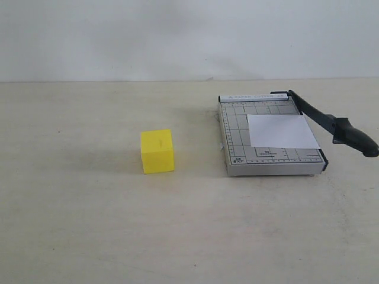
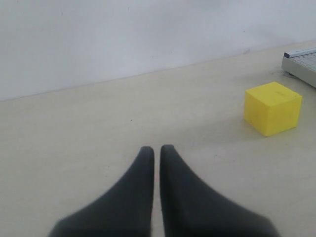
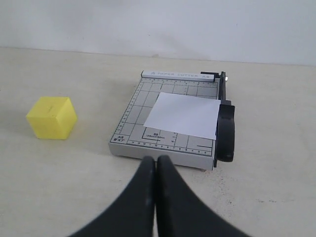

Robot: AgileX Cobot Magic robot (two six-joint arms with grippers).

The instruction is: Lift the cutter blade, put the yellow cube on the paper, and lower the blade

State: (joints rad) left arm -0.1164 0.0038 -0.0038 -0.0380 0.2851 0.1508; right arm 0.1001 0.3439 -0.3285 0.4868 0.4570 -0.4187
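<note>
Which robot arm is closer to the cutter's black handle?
The right one. The right fingers face the cutter, black handle close ahead. The left fingers are farther off, past the yellow cube, and their camera misses the handle.

place: lab-like robot test bench | cues: plain beige tabletop (image 1: 89, 225); blank white backdrop wall (image 1: 177, 35)
</note>
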